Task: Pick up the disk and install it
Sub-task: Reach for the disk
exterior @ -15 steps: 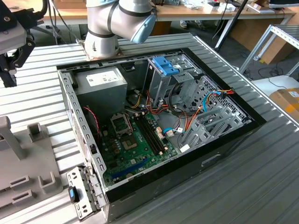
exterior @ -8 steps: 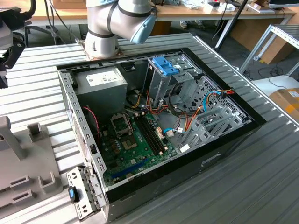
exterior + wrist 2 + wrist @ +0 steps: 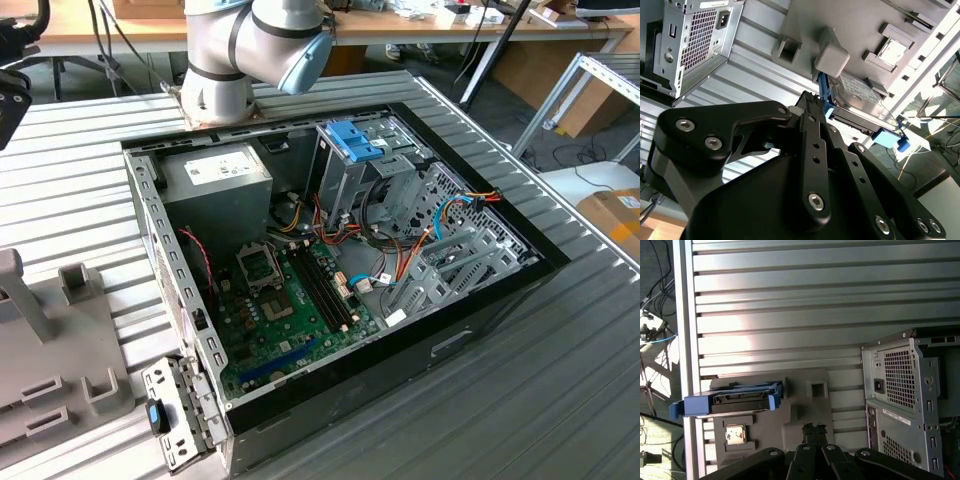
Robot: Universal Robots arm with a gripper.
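Observation:
The disk (image 3: 732, 399) stands on its edge in a grey fixture (image 3: 800, 415) on the ribbed metal table, a black drive with blue rails and end tabs. In the second wrist view its silver labelled face (image 3: 860, 97) shows between the blue rails. My gripper (image 3: 814, 428) hangs a short way off the fixture, beside the disk and not touching it. Its black fingers (image 3: 810, 117) meet at the tips with nothing between them.
The open computer case (image 3: 500, 290) lies on the table with its motherboard, cables and a grey drive cage topped by a blue latch (image 3: 352, 138). Its perforated rear panel (image 3: 905, 400) is close to the fixture. The arm's base (image 3: 215, 85) stands behind the case.

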